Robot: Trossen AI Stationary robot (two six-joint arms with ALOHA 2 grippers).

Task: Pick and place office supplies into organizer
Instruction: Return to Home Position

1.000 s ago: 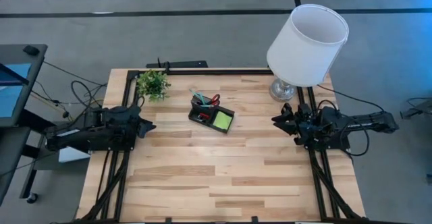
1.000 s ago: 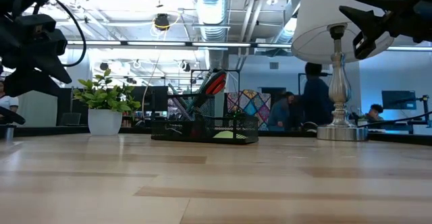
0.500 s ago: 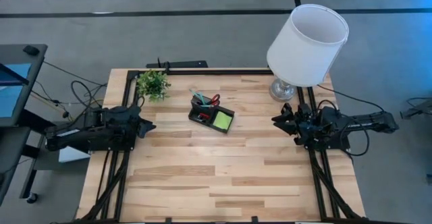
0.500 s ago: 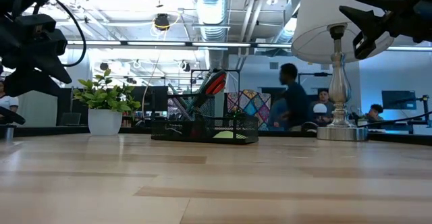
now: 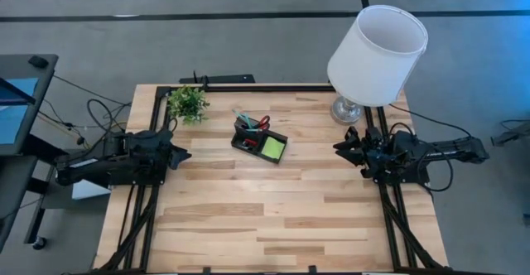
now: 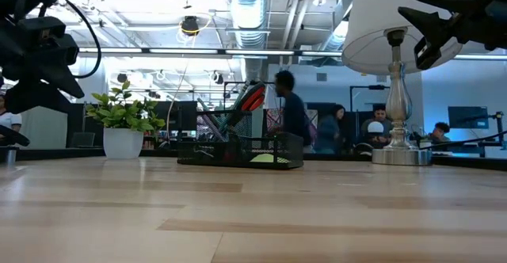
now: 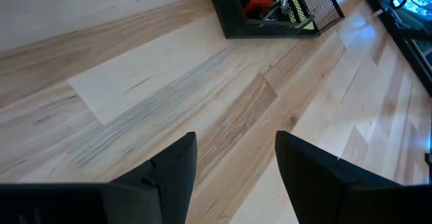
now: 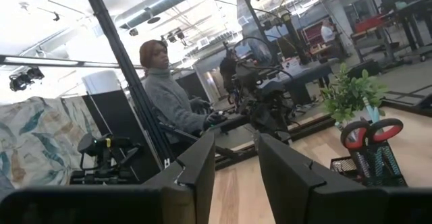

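Currently the organizer (image 5: 245, 142) holds the scissors (image 5: 260, 124) and sticky-note pad (image 5: 272, 148). Left tool (image 7: 236, 143) is well apart from the organizer on its left, fingers spread, empty. Right tool (image 8: 236, 140) is well apart on its right, narrow gap, empty.

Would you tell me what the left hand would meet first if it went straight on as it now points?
Most likely the organizer: from above, the left hand points across the table at it. The hand sits raised, so it might pass over it instead.
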